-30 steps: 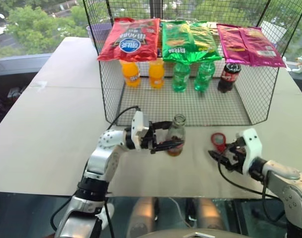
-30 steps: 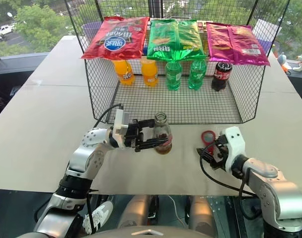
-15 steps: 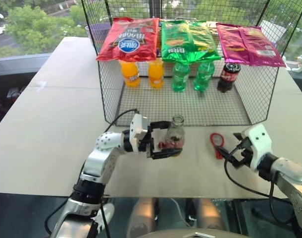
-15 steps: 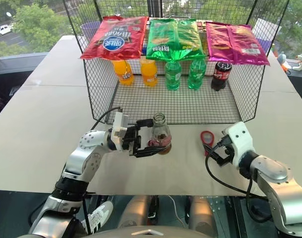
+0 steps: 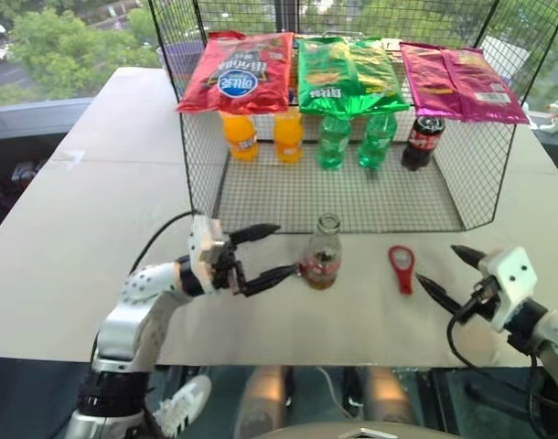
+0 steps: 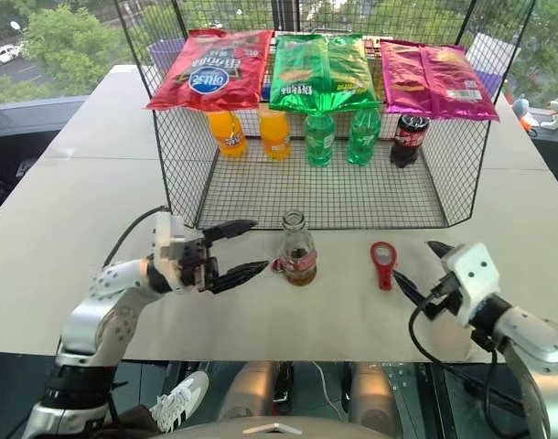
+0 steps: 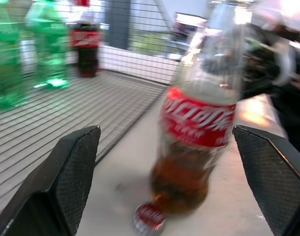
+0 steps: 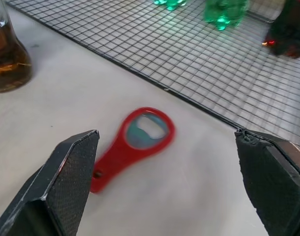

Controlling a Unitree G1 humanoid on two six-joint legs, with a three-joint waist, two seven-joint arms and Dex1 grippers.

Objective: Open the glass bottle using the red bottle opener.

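Observation:
The glass bottle (image 5: pixel 322 257) stands upright on the table in front of the wire basket, with brown liquid low down, a red label band and an uncapped mouth. A small red cap (image 7: pixel 149 216) lies by its base. My left gripper (image 5: pixel 274 253) is open just left of the bottle, and its fingertips (image 7: pixel 71 177) stand apart from the glass. To the bottle's right the red bottle opener (image 5: pixel 402 268) lies flat on the table. My right gripper (image 5: pixel 449 273) is open a little to the right of the opener (image 8: pixel 135 145) and touches nothing.
The wire basket (image 5: pixel 352 197) stands behind, with chip bags (image 5: pixel 242 73) laid over its top. Inside it are orange bottles (image 5: pixel 244 135), green bottles (image 5: pixel 332 142) and a dark cola bottle (image 5: pixel 422 142). The table's front edge (image 5: pixel 352 361) is near both grippers.
My left gripper has opened, let go of the glass bottle and drawn back to the left. My right gripper has pulled away to the right of the opener. Bottle and opener stayed put.

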